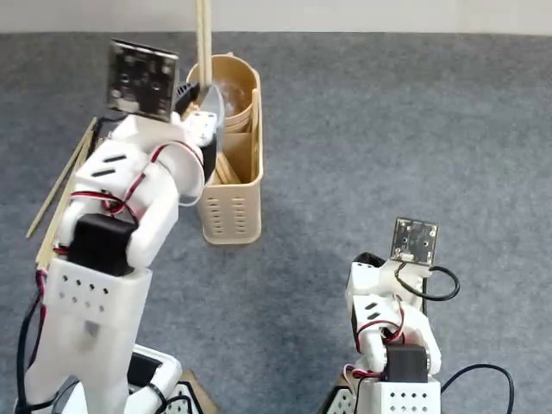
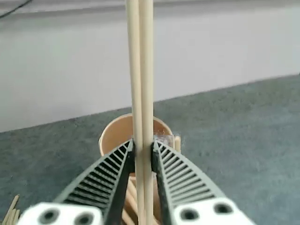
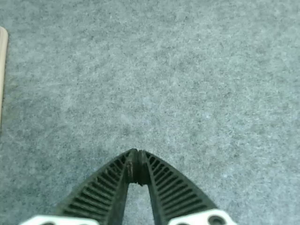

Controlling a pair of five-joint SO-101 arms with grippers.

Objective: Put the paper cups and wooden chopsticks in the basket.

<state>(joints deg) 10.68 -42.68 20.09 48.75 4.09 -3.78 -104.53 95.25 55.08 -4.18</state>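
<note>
Left wrist view has the left gripper [image 2: 143,152] pinching a pair of pale wooden chopsticks [image 2: 140,70] between its jaws, standing upright. Why hold them like that?

My guess is so they can go end-first into the tall beige slotted plastic basket [image 1: 233,216]. The brown paper cup [image 2: 112,136] sits just beneath them, inside the basket's far end.

What does the high view add?

It shows a loose bundle of wooden sticks [image 1: 60,185] lying on the grey felt-topped table [image 1: 388,129] beside the left arm, outside the basket. Other sticks [image 1: 226,168] lie inside it, next to the cup. So I'd call the job partly done.

And the other arm?

Its wrist view shows the right gripper [image 3: 136,168] over bare table, jaws pressed together on nothing. From above, that arm sits well apart from the basket.
</note>
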